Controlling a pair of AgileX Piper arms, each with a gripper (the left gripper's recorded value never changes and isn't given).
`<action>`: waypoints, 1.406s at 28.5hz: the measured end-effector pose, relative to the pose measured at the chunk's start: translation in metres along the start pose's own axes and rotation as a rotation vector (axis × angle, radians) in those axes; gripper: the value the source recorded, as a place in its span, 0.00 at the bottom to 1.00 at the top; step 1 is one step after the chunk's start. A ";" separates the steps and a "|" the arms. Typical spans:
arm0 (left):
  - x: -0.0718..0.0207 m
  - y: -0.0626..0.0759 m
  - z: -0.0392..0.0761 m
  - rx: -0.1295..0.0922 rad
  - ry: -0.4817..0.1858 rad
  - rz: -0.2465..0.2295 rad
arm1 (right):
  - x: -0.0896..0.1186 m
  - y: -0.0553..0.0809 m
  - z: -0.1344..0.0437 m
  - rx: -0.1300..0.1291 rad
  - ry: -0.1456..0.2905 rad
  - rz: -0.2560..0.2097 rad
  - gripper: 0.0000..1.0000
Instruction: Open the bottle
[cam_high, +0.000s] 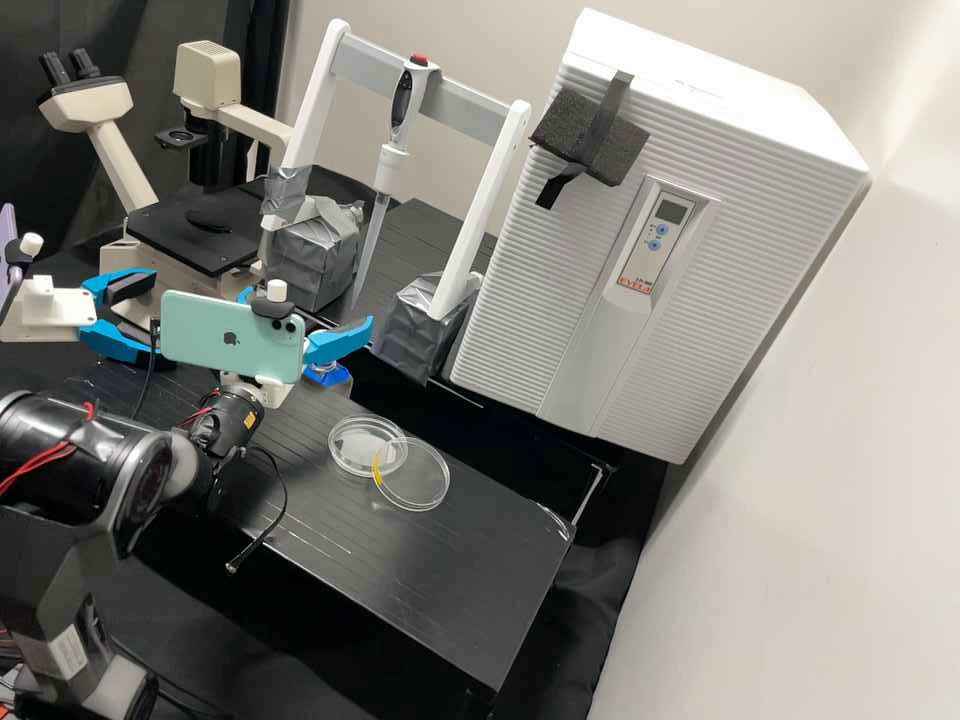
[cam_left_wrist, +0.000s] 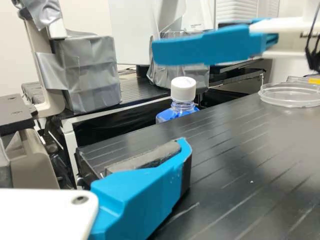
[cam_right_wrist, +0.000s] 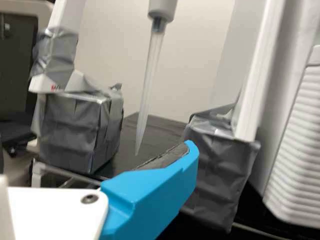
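A small bottle with a white cap and blue liquid stands just beyond the far edge of the black platform, which hides its lower part. In the high view only the bottle's top peeks out under a blue finger of my right gripper, which is open. That finger hangs just above the cap without touching it. My left gripper is open at the far left, well away from the bottle, with nothing between its fingers.
Two clear petri dishes lie mid-platform. A pipette hangs from a white stand on tape-wrapped blocks just behind the bottle. A big white machine stands at the right and a microscope at the back left.
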 end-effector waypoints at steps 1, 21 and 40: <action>0.0000 0.000 0.000 0.000 0.000 0.000 | 0.000 -0.002 0.000 -0.004 -0.001 -0.007 1.00; 0.0000 0.000 0.000 0.000 0.000 0.000 | 0.005 -0.022 0.014 0.001 -0.068 -0.085 0.00; 0.0000 0.000 0.000 -0.001 0.001 0.001 | 0.012 -0.025 0.015 0.006 -0.085 -0.081 0.00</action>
